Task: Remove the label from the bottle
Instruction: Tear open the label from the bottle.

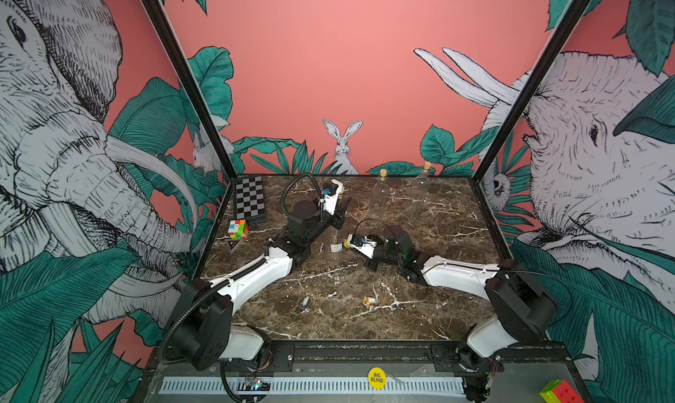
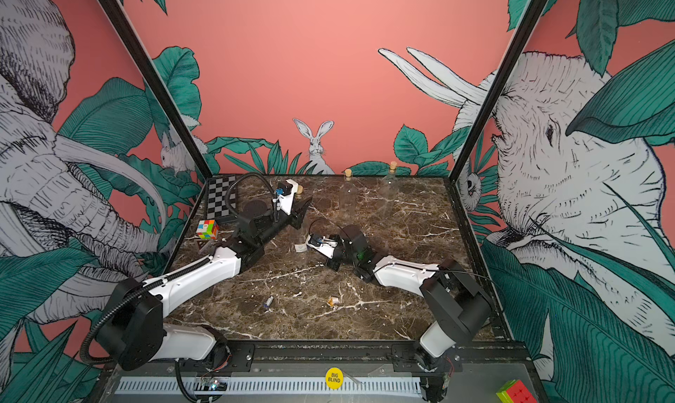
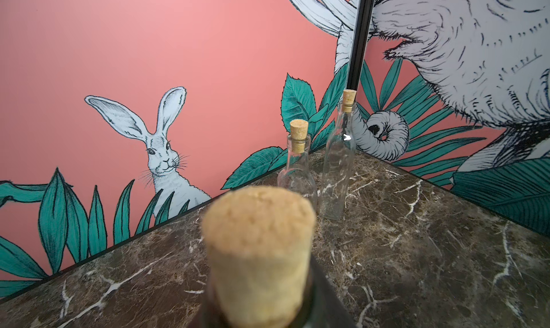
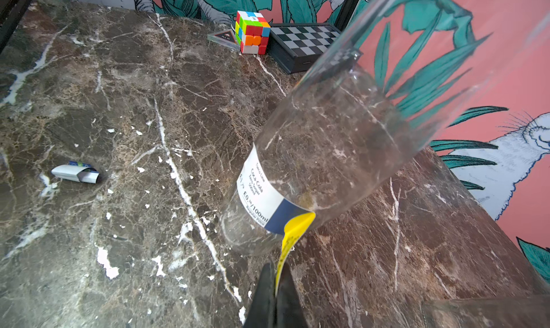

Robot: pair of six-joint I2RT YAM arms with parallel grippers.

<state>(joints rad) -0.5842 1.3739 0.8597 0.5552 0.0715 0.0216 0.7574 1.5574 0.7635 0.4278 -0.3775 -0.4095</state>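
Note:
A clear glass bottle (image 4: 333,151) is held tilted with its base above the marble table (image 1: 365,320). Its label (image 4: 262,189) is white with a blue band and a yellow end (image 4: 294,231) that is peeled off the glass. My right gripper (image 4: 275,285) is shut on that yellow end, just beside the bottle's base. In both top views the label (image 1: 336,247) (image 2: 300,247) shows between the two arms. My left gripper (image 1: 340,211) is shut on the bottle just below its cork (image 3: 259,252), whose blur hides most of the jaws in the left wrist view.
Two empty corked bottles (image 1: 380,196) (image 1: 420,193) stand at the back of the table. A chessboard box (image 1: 250,200) and a colour cube (image 1: 238,229) sit at the back left. Two rolled-up loose labels (image 1: 305,301) (image 1: 369,301) lie near the front.

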